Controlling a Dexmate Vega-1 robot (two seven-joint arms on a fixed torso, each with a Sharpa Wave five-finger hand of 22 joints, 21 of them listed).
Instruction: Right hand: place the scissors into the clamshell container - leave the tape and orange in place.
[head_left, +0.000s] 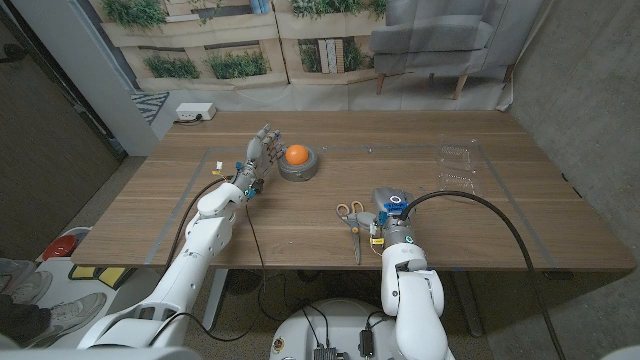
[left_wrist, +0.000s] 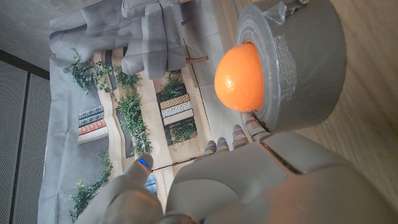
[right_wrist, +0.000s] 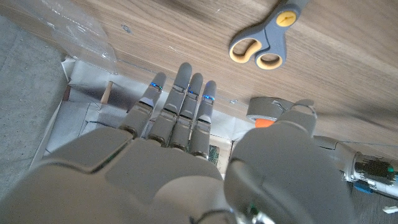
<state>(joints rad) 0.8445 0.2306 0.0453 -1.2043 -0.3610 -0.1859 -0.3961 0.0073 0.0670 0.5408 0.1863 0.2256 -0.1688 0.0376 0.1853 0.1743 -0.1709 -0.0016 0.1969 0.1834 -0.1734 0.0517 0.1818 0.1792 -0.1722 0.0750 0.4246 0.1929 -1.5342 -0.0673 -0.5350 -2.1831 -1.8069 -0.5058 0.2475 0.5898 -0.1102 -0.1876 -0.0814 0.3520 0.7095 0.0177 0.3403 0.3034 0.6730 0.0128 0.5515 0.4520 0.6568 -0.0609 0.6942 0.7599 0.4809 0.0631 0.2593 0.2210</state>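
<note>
— Scissors with grey-and-yellow handles and grey blades lie flat on the wooden table, just left of the robot's right hand, apart from it. Any writing legible?

— None. No label reads on the grey roll of duct tape or on the round orange sitting in its core.

— And the clear plastic clamshell container?

— It lies open toward the table's far right, well apart from the scissors; its transparent walls are faint against the wood, and in the right wrist view only a corner shows.

— How do the hands stand?

— The right hand holds nothing, its fingers partly curled and slightly spread. The left hand stands just beside the tape with fingers extended, gripping nothing; whether its fingertips touch the roll cannot be told.
</note>
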